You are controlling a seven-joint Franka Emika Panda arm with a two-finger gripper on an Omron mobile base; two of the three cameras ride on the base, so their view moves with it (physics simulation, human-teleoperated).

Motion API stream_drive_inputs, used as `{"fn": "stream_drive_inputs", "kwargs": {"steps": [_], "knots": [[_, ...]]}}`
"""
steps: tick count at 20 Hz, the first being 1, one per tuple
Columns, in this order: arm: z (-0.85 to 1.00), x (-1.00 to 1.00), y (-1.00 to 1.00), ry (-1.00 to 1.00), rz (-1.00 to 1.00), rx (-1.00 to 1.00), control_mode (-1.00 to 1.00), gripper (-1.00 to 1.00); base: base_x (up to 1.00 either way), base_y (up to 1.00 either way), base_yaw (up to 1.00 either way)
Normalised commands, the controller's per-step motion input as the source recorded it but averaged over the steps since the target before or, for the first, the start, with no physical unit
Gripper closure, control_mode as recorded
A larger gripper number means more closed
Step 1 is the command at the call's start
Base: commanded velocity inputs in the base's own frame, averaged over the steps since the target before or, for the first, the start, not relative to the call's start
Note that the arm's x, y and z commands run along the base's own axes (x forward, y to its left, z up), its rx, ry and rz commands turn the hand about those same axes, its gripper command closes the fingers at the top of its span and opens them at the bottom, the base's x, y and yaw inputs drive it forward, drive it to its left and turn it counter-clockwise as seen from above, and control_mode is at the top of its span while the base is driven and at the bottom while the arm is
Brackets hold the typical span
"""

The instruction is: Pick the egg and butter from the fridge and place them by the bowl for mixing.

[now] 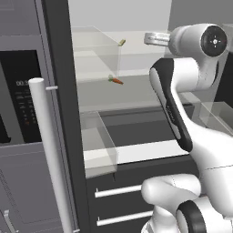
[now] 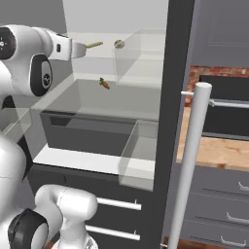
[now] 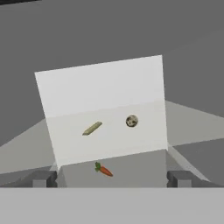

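The fridge (image 1: 59, 91) stands open, its dark door edge (image 2: 175, 73) near me. On its upper white shelf lie the butter (image 3: 92, 128), a short pale-yellow stick, and the egg (image 3: 131, 120), a small speckled tan ball to its right. Both also show in the right base view, butter (image 2: 94, 44) and egg (image 2: 119, 44). The butter (image 1: 122, 42) shows in the left base view too. My gripper (image 3: 110, 178) is open, its fingertips (image 3: 41, 178) wide apart, well short of the shelf and holding nothing. The bowl is out of view.
An orange carrot (image 3: 103, 169) lies on the shelf below the egg and butter. Clear door bins (image 1: 98, 141) (image 2: 138, 155) jut out at mid height. A long silver door handle (image 2: 192, 160) stands at the right, with a wooden counter (image 2: 219, 151) behind it. Drawers with bar handles (image 1: 118, 191) sit low.
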Motion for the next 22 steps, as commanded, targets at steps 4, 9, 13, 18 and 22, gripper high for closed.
{"fn": "stream_drive_inputs", "kwargs": {"steps": [4,9,13,18,22], "knots": [[-0.03,0.08,0.14,0.03,0.03,0.02,-1.0,-1.0,0.0,0.0,0.0],[-0.07,0.19,0.41,0.05,0.12,0.0,-1.0,-1.0,0.0,0.0,0.0],[-0.01,0.27,0.32,0.05,0.1,0.0,-1.0,-1.0,0.0,0.0,0.0],[0.0,0.38,0.09,0.07,0.04,0.0,-1.0,-1.0,0.0,0.0,0.0],[0.0,0.38,0.0,0.09,0.0,0.0,-1.0,-1.0,0.0,0.0,0.0]]}}
